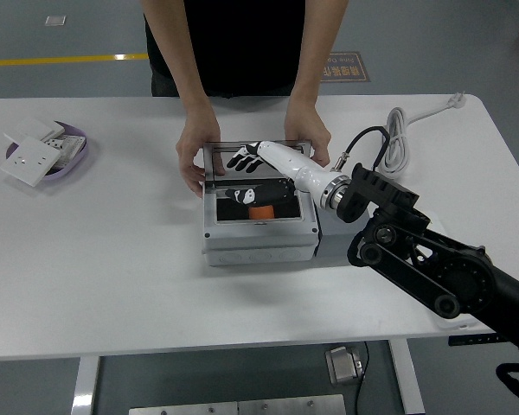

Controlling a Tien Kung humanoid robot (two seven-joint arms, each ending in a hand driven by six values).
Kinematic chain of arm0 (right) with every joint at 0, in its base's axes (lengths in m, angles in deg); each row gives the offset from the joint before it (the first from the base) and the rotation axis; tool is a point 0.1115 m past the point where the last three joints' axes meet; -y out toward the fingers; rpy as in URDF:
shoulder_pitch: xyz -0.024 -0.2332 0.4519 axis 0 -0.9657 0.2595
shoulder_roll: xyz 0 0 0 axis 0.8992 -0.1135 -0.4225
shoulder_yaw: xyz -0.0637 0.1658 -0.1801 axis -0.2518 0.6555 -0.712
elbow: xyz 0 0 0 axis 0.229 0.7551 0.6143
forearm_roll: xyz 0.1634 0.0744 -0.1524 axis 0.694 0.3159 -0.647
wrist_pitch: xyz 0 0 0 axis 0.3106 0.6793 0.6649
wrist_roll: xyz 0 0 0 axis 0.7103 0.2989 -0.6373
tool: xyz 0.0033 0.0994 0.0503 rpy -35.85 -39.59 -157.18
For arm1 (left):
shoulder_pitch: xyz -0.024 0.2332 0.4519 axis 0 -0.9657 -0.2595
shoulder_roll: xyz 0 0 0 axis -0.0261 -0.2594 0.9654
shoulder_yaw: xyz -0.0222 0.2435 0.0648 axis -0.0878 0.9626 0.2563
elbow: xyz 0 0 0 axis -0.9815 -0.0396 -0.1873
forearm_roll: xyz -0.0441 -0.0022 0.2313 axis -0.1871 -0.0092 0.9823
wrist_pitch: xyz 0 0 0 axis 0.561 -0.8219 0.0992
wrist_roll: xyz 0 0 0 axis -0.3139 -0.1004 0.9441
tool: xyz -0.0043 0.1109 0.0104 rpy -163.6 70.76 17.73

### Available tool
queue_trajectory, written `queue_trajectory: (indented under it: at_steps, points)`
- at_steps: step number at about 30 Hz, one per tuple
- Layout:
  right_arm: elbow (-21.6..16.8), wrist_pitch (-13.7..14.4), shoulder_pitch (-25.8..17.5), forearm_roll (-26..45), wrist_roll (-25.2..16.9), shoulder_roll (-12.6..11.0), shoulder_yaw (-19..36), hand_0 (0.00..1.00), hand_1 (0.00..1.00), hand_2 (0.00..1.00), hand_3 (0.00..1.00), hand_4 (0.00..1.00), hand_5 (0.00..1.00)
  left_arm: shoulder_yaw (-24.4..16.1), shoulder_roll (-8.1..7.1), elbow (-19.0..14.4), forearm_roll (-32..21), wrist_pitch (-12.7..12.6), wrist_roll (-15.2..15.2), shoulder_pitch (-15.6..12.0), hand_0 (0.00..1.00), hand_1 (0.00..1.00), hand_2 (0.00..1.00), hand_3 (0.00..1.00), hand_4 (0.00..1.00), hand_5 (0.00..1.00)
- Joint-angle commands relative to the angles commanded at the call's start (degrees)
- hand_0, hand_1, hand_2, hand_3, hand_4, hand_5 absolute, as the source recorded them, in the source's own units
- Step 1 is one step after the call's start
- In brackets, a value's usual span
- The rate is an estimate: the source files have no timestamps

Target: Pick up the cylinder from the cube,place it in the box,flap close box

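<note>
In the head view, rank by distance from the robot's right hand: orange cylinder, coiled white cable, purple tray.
From the right hand:
1. Orange cylinder, just below it, inside the box.
2. Coiled white cable, off to the right.
3. Purple tray, far left edge.

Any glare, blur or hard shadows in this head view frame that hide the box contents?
Head view: sharp, evenly lit, shadows soft; the box interior is dark, yet the orange cylinder reads clearly; the right hand shows no motion blur; mild sheen on the clear lid.
</note>
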State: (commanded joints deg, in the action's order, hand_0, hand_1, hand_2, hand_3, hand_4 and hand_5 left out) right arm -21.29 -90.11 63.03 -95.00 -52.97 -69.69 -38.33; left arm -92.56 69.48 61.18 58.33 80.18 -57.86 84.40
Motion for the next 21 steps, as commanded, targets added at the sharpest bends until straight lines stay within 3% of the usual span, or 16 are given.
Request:
queue_trajectory:
  at_steps: [5,14,21]
  points:
    - [-0.42,-0.65,3.89,7.46,-0.51,-1.51,0.48,0.835,0.696,0.708,0.698,0.806,0.359,0.16,-0.09,-0.02,0.06,0.00,0.02,0.14,0.575,0.621,0.575,0.597,0.712,0.198]
    - [9.93,-0.88,12.64,17.06,-2.98,-1.17,-4.79,0.821,0.685,0.699,0.691,0.801,0.365,1.42,-0.01,0.06,-0.68,0.02,-0.04,0.13,0.574,0.621,0.575,0.597,0.711,0.195]
    - [18.14,-0.52,15.66,19.86,-4.31,-1.15,-9.48,0.800,0.673,0.689,0.684,0.786,0.360,1.68,-0.06,0.05,-0.61,0.03,-0.02,0.38,0.574,0.622,0.576,0.597,0.711,0.194]
